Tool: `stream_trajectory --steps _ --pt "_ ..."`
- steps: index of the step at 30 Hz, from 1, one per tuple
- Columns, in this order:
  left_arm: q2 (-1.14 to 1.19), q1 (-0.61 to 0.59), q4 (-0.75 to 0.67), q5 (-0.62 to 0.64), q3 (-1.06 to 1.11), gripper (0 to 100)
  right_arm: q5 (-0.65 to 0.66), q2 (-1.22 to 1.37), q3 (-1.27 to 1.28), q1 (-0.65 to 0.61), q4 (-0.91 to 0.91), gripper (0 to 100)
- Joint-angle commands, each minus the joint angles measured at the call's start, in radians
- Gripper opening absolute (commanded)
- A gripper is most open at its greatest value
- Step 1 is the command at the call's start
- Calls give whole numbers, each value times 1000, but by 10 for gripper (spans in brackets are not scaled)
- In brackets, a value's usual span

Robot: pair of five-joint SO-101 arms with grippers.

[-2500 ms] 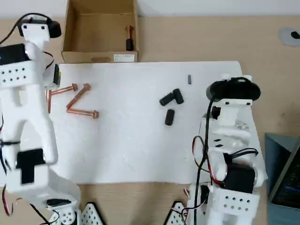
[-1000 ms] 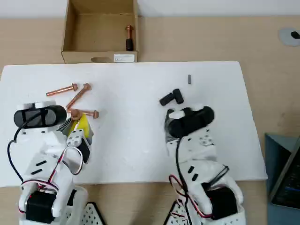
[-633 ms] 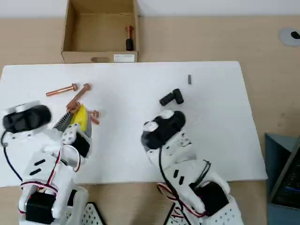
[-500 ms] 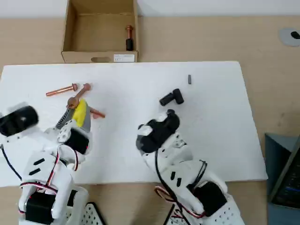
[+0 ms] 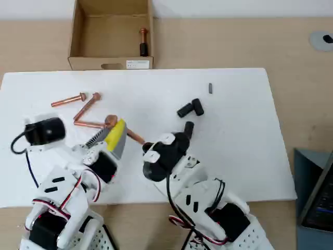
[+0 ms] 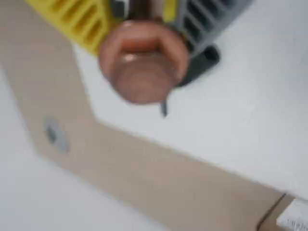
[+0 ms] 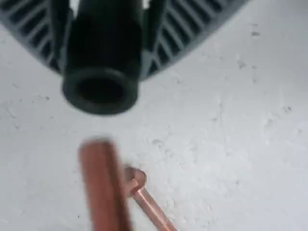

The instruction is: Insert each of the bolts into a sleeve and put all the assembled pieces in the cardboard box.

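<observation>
Mat (image 5: pixel 244 156), left part: I see three loose bolts (image 5: pixel 67 99) (image 5: pixel 87 105) (image 5: pixel 86 124) lying flat, close together. Box (image 5: pixel 73 36) sits just past the mat's far edge, left of its middle. One assembled piece (image 5: pixel 143 42) lies inside it, by the right wall.

Left claw (image 5: pixel 107 133) is over the mat's near-left part, clamped on a bolt (image 5: pixel 111 121) right behind the head. The shaft slants toward the mat's middle.

Right claw (image 7: pixel 103 53) is over the mat's near-middle, gripping a sleeve (image 7: pixel 101 77) with the open mouth facing its wrist cam. The bolt tip is near that mouth, with a gap between them.

Around the mat's middle I count three loose sleeves (image 5: pixel 184 110) (image 5: pixel 197 107) (image 5: pixel 188 128). Two lie side by side. The third is apart, toward the near edge, partly under the right arm. There's a small dark bit (image 5: pixel 210 88) near the mat's far edge, right of middle.
</observation>
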Motion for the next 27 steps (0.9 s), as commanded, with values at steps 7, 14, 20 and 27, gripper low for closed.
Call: stream_trajectory --steps 7,14,20,27 --pt "-10 38 34 -44 -44 2 52 -119 -1 -13 -31 10" --pt "-10 114 31 -43 -37 2 54 -119 -7 -42 -29 9" --pt "-8 129 35 -78 -34 2 54 -119 -1 -71 -29 9" --pt "-8 130 161 -183 -34 2 54 -119 1 -71 -31 9"
